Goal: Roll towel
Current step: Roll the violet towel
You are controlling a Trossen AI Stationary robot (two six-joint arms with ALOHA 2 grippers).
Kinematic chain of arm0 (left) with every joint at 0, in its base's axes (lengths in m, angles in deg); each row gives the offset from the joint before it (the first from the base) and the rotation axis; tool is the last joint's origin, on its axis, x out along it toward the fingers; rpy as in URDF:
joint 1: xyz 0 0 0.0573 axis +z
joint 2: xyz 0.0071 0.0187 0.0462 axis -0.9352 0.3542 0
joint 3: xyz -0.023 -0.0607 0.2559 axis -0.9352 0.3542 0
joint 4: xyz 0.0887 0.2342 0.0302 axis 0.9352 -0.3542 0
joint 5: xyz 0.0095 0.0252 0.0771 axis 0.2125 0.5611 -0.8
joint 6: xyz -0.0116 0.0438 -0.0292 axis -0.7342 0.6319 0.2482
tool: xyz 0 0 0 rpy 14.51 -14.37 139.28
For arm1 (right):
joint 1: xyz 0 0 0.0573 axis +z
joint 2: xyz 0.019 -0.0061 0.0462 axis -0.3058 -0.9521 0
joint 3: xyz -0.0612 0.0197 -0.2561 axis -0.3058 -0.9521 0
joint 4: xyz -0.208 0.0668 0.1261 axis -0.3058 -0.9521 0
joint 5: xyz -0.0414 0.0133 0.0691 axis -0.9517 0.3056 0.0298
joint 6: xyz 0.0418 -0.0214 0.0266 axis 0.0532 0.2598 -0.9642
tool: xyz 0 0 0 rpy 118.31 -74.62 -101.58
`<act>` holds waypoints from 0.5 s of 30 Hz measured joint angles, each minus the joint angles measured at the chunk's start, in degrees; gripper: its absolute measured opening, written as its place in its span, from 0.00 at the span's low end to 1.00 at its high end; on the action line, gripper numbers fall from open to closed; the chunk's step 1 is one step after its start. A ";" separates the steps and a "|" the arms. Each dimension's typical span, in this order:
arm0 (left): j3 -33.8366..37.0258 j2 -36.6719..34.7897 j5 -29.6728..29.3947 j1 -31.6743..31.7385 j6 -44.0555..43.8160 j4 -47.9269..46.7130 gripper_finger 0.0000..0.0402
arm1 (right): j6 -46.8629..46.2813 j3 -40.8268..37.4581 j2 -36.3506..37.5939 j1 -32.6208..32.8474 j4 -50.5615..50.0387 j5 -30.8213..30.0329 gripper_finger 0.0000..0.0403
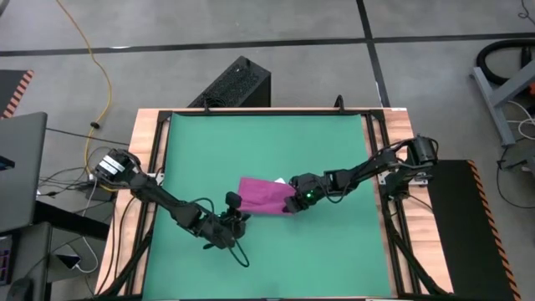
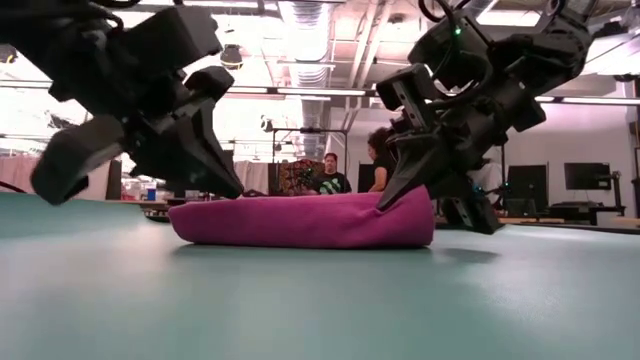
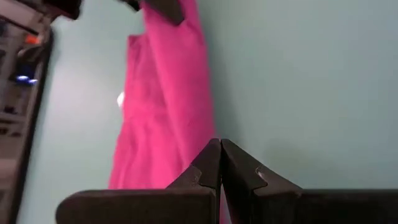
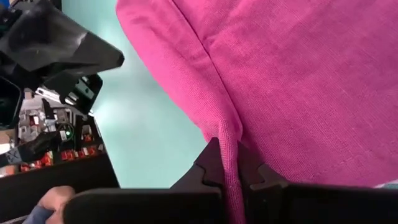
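Observation:
The magenta towel [image 1: 261,194] lies folded over on the green mat [image 1: 334,251] near the middle, its white tag [image 1: 278,179] at its far edge. My left gripper [image 1: 235,206] is shut at the towel's left end, low over the mat. My right gripper [image 1: 292,201] is shut on the towel's right end. In the low view the towel [image 2: 310,222] rests flat on the mat, with a rounded fold at its right end. My left gripper is shut at the near corner of the towel's left end [image 3: 186,177], coming low from the table's left. A thin pink strip shows between the shut fingers. The towel lies slack on the mat. My right gripper pinches a raised fold of the towel [image 4: 229,140] between its two fingers, at the towel's right end. The fingers [image 2: 400,185] slant down from the right and above. The rest of the towel lies on the mat.
The mat fills a wooden-framed table [image 1: 146,167]. A black box [image 1: 238,84] stands on the floor past the far edge. A cable loop [image 1: 241,255] hangs from my left arm near the gripper. People [image 2: 330,178] show in the room beyond.

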 joint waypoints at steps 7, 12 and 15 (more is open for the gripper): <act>0.06 1.12 3.29 -0.61 0.12 0.36 0.00 | -3.58 0.00 -0.02 0.66 0.42 0.48 0.04; 0.08 1.98 3.94 -1.12 -0.31 -0.09 0.00 | -2.74 0.00 -0.02 1.11 0.42 -0.33 0.04; 0.12 1.65 1.47 -1.47 1.83 -2.64 0.00 | -0.90 0.00 -0.02 1.71 0.43 -1.06 0.04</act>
